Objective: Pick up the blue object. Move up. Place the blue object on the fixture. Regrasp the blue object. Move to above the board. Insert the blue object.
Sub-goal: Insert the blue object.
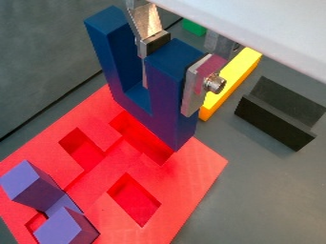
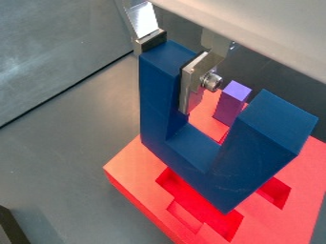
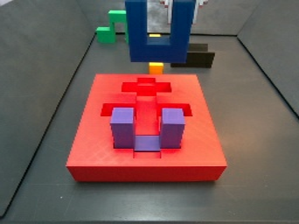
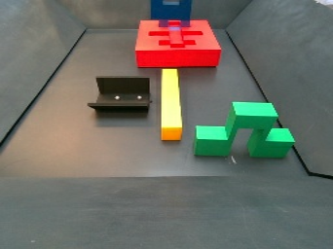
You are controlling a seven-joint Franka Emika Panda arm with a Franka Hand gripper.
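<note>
The blue object point(image 1: 133, 86) is a dark blue U-shaped block hanging with its two prongs up and its base down. My gripper point(image 1: 174, 69) is shut on one prong, a silver finger on each side; both wrist views show this point(image 2: 170, 62). The block hangs over the far part of the red board point(image 3: 105, 144), above its cross-shaped recess point(image 3: 146, 86), and it does not touch. In a side view the block point(image 3: 184, 19) comes down from the top edge. The black fixture point(image 4: 124, 94) stands apart on the floor with nothing on it.
A purple U-shaped block point(image 3: 146, 127) sits in the board's near recess. A yellow bar point(image 4: 169, 102) lies on the floor between the board and the green block point(image 4: 244, 131), beside the fixture. Grey walls enclose the floor.
</note>
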